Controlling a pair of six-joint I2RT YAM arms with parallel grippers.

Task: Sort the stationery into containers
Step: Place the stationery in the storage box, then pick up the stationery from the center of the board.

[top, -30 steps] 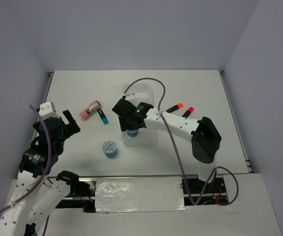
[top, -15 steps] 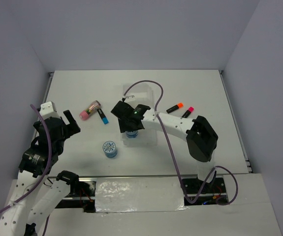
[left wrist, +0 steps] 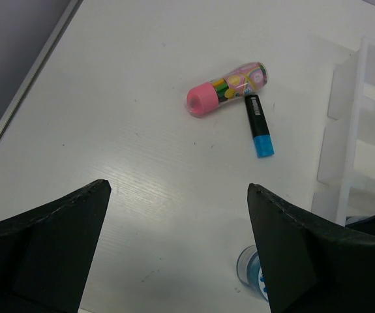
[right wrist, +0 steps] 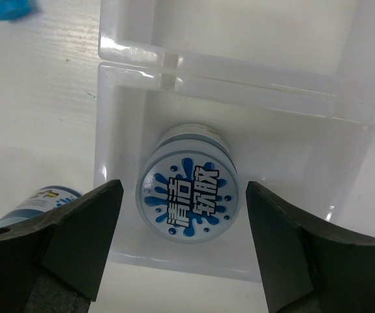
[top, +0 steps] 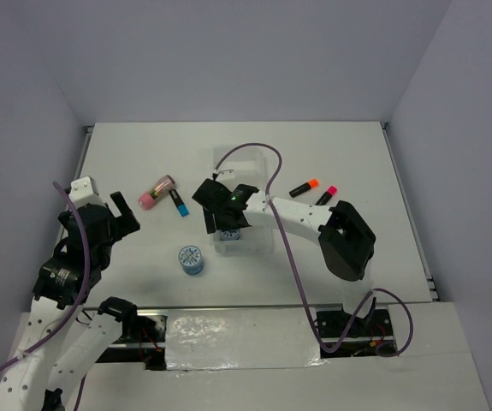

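R wrist shows tub (right wrist: 188,197) upright in tray (right wrist: 239,88).

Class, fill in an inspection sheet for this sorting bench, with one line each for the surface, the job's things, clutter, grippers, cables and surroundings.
Surface: white table, no spills seen.
Job's things: the clear tray holds one tub in the end compartment nearest the arms. A second tub sits on the table left of it. The pink tube and blue-capped marker lie side by side further left. The orange-capped marker and pink-capped marker lie right of the tray.
Clutter: nothing seen.
Grippers: right gripper open, one finger on each side of the trayed tub. Left gripper open, empty, above the table.
Cables: a purple cable arches over the right arm.
Surroundings: plain grey walls.
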